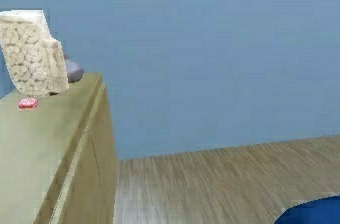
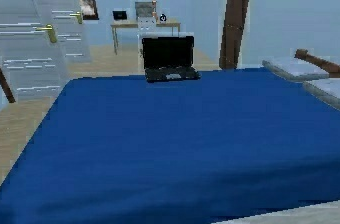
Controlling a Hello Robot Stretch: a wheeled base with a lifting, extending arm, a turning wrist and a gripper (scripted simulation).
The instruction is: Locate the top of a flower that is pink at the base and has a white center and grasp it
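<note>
A small pink-and-white blob (image 1: pixel 27 102), possibly the flower top, is seen on the dresser (image 1: pixel 38 150) at the forward view's left (beside a pale, bumpy object (image 1: pixel 28 50)). Its direction from the fingers, and their state, cannot be told.

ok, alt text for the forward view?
A small pink-and-white object sits on top of an olive cabinet at the left, beside a tall pale bumpy item and a grey thing. Behind is a blue wall, below a wooden floor.
</note>
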